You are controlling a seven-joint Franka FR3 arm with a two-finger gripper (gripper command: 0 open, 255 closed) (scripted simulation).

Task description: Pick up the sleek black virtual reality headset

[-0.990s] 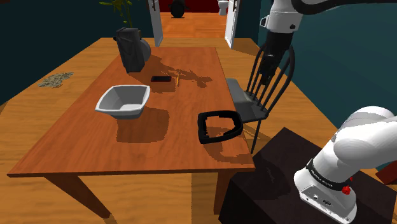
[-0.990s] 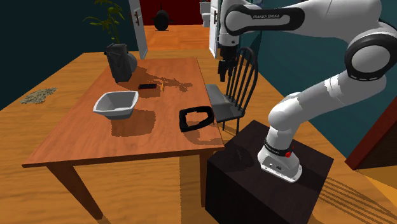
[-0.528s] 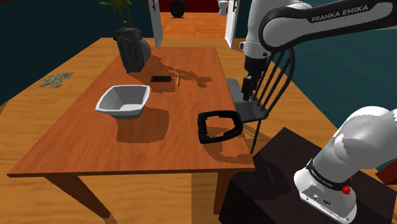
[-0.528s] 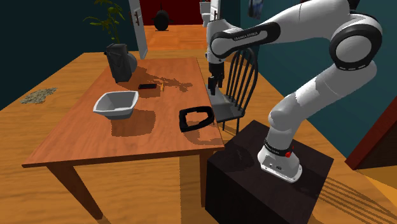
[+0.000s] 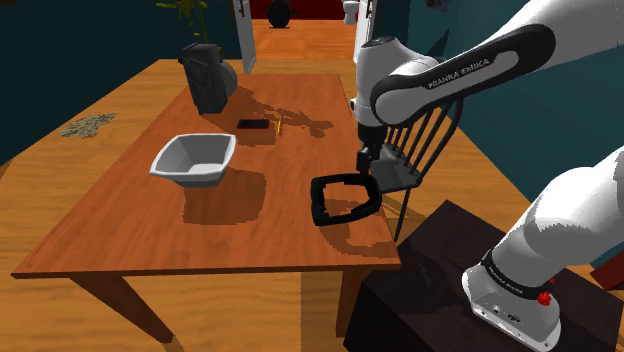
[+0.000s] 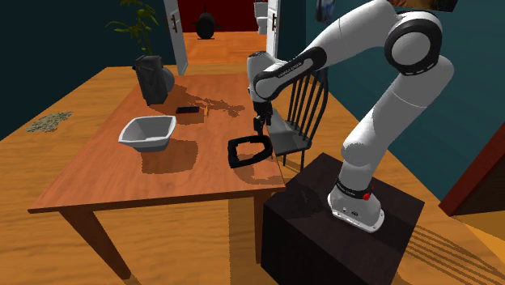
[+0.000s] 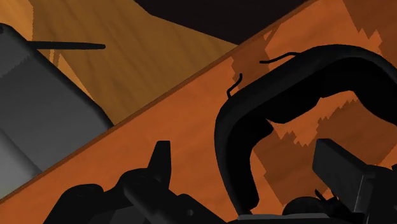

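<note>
A room with teal walls (image 5: 60,40), a wooden floor (image 5: 40,200) and white doors (image 5: 243,35) opened at its far end is seen. One long wooden table (image 5: 120,230) is set in it, and one white arm (image 5: 445,78) is stretched over its edge from one dark box stand (image 5: 420,290). One dark spindle-back chair (image 5: 435,125) with a grey seat is placed at that same long edge. Five things are counted on the table. One dark container (image 5: 205,78) is set near the far edge, and one pale grey bowl (image 5: 195,158) lies toward the middle. One black ring-shaped headset (image 5: 318,200) is laid flat by the chair-side edge, toward the corner nearest the stand. One small flat black item (image 5: 252,124) is found between container and headset. The gripper (image 5: 368,162) is held just above the headset's far rim. Its fingers (image 7: 340,172) are spread wide, one to each side of the band, and no contact is seen.
</note>
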